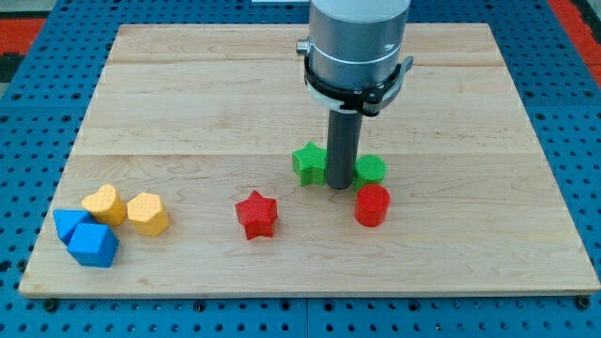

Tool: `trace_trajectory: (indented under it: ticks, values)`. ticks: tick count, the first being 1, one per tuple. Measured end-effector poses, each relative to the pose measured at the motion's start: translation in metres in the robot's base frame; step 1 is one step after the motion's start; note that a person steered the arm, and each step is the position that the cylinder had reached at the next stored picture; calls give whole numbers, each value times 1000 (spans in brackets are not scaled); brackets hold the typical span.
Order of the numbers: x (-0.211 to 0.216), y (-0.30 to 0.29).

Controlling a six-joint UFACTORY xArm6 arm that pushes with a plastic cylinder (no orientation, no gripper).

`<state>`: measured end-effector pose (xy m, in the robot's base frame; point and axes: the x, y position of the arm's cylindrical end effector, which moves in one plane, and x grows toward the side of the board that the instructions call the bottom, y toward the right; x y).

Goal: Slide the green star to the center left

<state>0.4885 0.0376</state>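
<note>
The green star (307, 161) lies near the middle of the wooden board (188, 94), a little below centre. My tip (341, 187) stands just to the star's right, between it and a round green block (370, 169), close to both. The rod comes down from the grey arm at the view's top.
A red cylinder (372, 205) sits just below the round green block. A red star (255, 214) lies lower left of the green star. At the bottom left are two yellow blocks (104, 204) (147, 213) and two blue blocks (69, 224) (93, 244).
</note>
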Motion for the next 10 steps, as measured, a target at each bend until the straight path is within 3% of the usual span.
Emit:
trace_trajectory:
  ticks: [3,5,7,8,9,10]
  values:
    - [-1,-30]
    - [-75,-36]
    - [-80,-117]
    - [-95,-109]
    - [-113,-58]
    - [-120,-122]
